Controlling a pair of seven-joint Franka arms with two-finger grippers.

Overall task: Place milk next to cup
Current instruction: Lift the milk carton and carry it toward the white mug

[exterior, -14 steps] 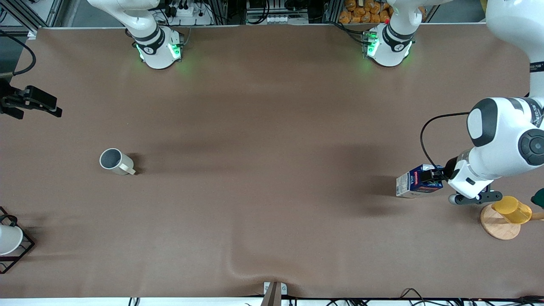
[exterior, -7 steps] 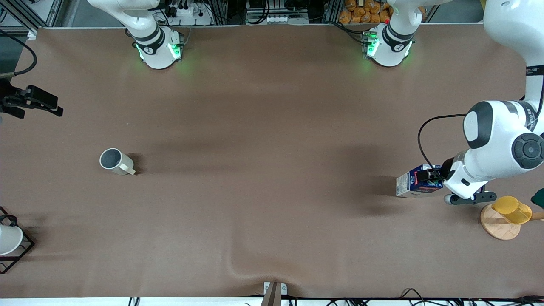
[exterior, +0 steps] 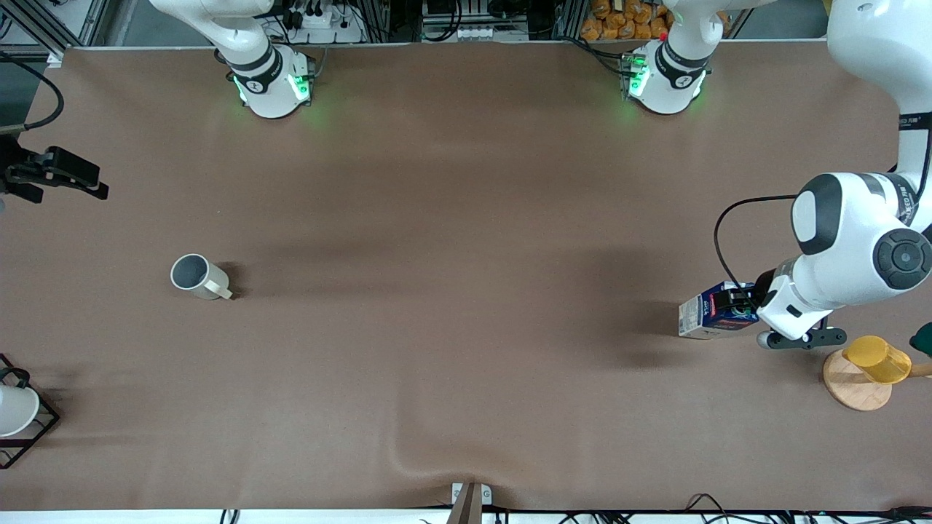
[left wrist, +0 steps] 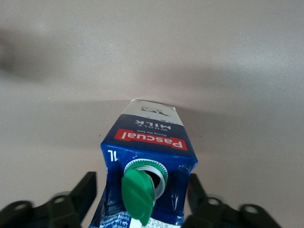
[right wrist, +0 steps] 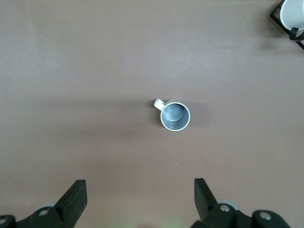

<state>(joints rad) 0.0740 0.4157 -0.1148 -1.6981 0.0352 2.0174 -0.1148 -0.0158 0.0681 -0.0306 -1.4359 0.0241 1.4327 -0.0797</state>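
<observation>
Our left tool (left wrist: pixel 142 199) has edged in around the milk (exterior: pixel 710 311) at the left arm's tabletop (exterior: pixel 466 218) end, fingers spread, not gripping. Well apart stands the cup (exterior: pixel 196 276). Our right tool (right wrist: pixel 137 202) waits open above it.

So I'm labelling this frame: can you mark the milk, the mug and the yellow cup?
milk (exterior: pixel 700 314), front view, on its white side panel.
mug (exterior: pixel 190 273), front view, on its grey interior.
yellow cup (exterior: pixel 876 359), front view, on its side wall.
</observation>
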